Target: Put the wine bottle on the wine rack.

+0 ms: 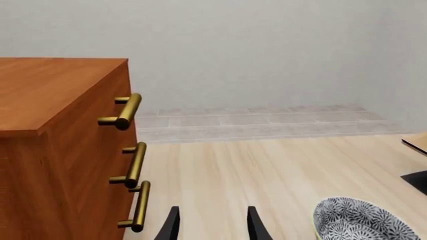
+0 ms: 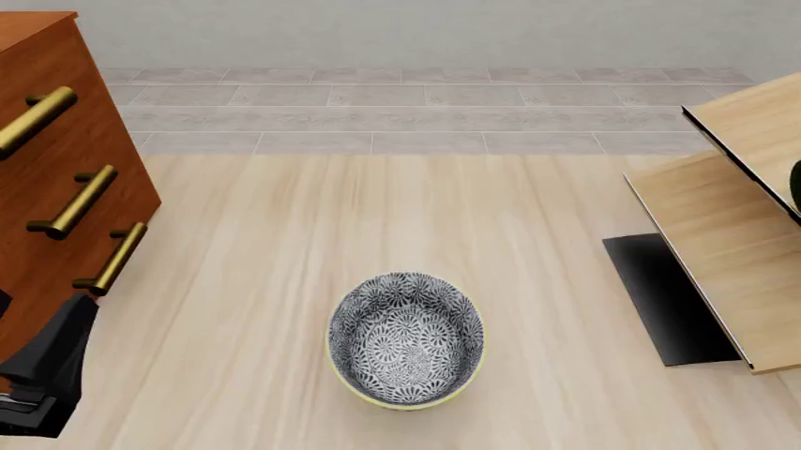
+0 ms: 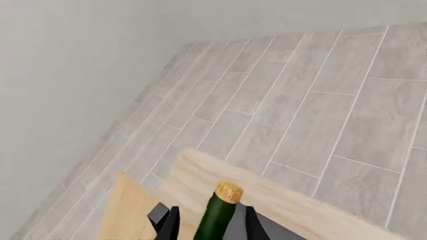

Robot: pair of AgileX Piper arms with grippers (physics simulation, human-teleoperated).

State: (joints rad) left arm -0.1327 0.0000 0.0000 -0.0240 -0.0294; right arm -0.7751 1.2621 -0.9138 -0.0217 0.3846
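Wine bottle (image 3: 218,214), dark green glass with a tan cork, stands between the right gripper (image 3: 207,227) fingers, which are open around its neck as it rests on the pale-wood wine rack (image 2: 732,234). Left gripper (image 1: 210,225) fingers are apart, holding nothing

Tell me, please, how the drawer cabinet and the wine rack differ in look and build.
The cabinet is reddish-brown wood; the wine rack is pale, light wood. The cabinet is a closed box with brass bar handles on its front; the rack is built of open slanted panels with thin dark edges on a flat black base plate. Both are wooden and stand on the table, at opposite sides of the patterned bowl.
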